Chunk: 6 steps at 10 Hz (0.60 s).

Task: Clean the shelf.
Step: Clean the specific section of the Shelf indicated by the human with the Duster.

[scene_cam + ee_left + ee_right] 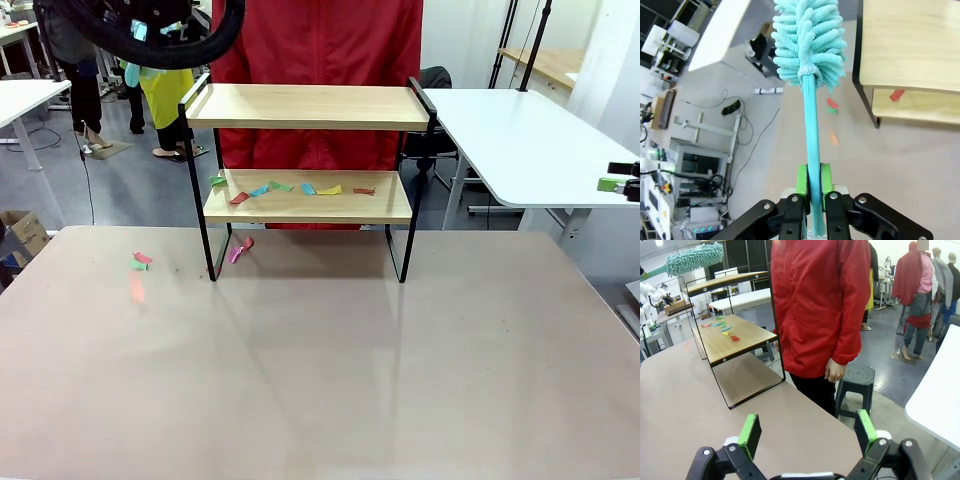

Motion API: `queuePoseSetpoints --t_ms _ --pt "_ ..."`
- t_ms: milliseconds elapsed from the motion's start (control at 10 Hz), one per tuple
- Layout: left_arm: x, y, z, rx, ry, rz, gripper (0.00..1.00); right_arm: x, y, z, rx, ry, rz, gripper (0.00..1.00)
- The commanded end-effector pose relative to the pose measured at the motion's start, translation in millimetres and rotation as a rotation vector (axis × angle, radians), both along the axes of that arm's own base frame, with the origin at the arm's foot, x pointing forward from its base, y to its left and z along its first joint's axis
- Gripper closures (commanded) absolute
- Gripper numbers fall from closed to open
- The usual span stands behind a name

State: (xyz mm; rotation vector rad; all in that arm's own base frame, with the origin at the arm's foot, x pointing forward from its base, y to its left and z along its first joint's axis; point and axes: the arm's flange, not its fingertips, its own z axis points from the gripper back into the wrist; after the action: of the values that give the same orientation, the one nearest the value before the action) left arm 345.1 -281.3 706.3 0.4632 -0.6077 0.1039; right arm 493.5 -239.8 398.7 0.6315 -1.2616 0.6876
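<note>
The shelf (308, 106) stands at the table's far middle, and several coloured paper scraps (290, 188) lie on its lower board. In the left wrist view my left gripper (811, 179) is shut on the handle of a teal fluffy duster (809, 40). The duster's head is held up in the air, left of the shelf's (910, 40) top board. My right gripper (809, 434) is open and holds nothing. It hovers off the table's right side, facing the shelf (735, 340) end-on. The duster (695, 257) shows beyond the shelf's far end.
Loose scraps lie on the table: a pink one (241, 249) under the shelf, and red, green and orange ones (139, 264) to its left. A person in a red jacket (320, 50) stands behind the shelf. A black stool (858, 377) stands beside the person.
</note>
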Motion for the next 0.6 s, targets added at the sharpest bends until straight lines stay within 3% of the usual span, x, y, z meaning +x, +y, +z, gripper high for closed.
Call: queuePoseSetpoints --t_ms 0,100,200,300,500 --pt "-0.4 18.8 -10.5 -0.112 0.048 -0.126 0.87 0.1 1.4 1.9 -0.002 -0.003 -0.001 0.0" --pt "0.0 0.0 0.0 0.0 0.0 0.0 0.87 0.1 1.4 1.9 -0.002 -0.003 -0.001 0.0" --pt "0.0 0.0 0.0 0.0 0.0 0.0 0.87 0.1 1.4 1.9 -0.002 -0.003 -0.001 0.0" --pt "0.7 1.4 -0.6 -0.049 0.007 -0.043 0.87 0.1 1.4 1.9 -0.002 -0.003 -0.001 0.0" --pt "-6.4 33.0 15.5 -0.228 -0.008 -0.242 0.87 0.1 1.4 1.9 -0.002 -0.003 -0.001 0.0"
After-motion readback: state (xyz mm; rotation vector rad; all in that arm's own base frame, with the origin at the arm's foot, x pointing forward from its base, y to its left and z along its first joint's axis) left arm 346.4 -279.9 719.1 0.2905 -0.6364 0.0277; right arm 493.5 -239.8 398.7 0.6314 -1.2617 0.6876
